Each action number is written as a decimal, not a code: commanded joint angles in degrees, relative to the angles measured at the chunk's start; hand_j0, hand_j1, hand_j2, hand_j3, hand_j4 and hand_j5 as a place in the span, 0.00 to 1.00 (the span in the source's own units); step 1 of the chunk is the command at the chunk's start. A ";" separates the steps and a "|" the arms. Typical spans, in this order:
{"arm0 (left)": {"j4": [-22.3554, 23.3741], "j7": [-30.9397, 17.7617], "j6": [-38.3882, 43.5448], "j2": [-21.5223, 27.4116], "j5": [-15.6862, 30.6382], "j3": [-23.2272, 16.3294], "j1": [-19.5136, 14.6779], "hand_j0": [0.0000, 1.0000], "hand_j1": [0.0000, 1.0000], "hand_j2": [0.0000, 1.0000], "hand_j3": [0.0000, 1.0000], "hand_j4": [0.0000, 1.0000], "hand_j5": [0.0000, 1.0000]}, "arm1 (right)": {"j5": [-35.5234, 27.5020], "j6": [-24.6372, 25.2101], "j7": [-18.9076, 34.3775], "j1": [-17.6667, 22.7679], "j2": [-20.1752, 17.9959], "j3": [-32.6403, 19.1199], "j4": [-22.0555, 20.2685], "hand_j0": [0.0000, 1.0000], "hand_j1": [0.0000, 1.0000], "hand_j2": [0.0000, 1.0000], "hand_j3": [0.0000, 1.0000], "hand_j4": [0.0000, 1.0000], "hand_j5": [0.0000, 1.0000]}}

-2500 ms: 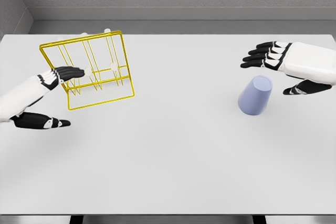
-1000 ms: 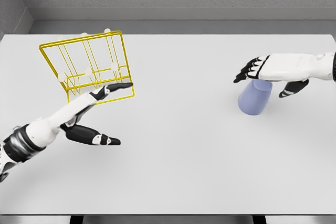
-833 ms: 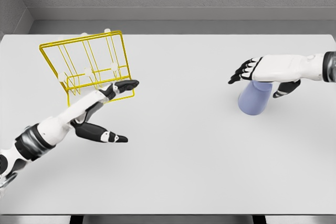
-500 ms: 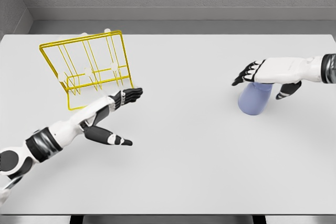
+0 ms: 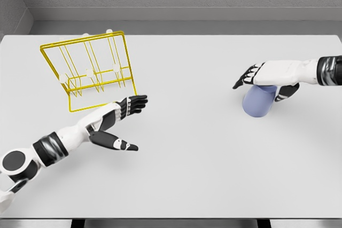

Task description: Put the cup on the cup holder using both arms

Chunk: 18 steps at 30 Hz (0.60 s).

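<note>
Left hand (image 5: pixel 118 116): swung off the yellow wire cup holder (image 5: pixel 91 69); 2.5 s ago its fingers touched the rack's left side, now it lay open just past the rack's near right corner, fingers spread and pointing right.
Left arm: reached further in from the lower left, so forearm and elbow joint came into view.
Right hand (image 5: pixel 267 75): moved from beyond and right of the lavender cup (image 5: pixel 259 100) to directly over it, palm down across the cup's top, thumb down beside the cup's right side.
Right arm: drew in, its dark wrist joint now showing at the right edge.
</note>
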 commanded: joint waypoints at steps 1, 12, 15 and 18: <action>0.06 0.00 2.94 -0.32 0.82 -0.20 0.00 1.00 1.00 1.00 1.00 1.00 1.00 | -0.10 0.12 -0.07 0.00 0.01 -0.02 0.12 0.83 0.83 0.83 0.83 0.83 0.83; 2.43 0.00 3.03 -3.84 0.38 -2.05 -1.06 1.00 1.00 1.00 1.00 1.00 1.00 | 0.52 0.12 -0.07 0.09 -0.08 0.06 0.12 0.71 0.71 0.71 0.71 0.71 0.71; 2.70 0.00 3.03 -3.84 0.38 -2.05 -1.06 1.00 1.00 1.00 1.00 1.00 1.00 | 0.52 0.12 -0.07 0.09 -0.08 0.06 0.12 0.68 0.68 0.68 0.68 0.68 0.68; 2.79 0.00 3.03 -3.84 0.38 -2.05 -1.06 1.00 1.00 1.00 1.00 1.00 1.00 | 0.52 0.12 -0.07 0.09 -0.08 -0.02 0.12 0.60 0.60 0.60 0.60 0.60 0.60</action>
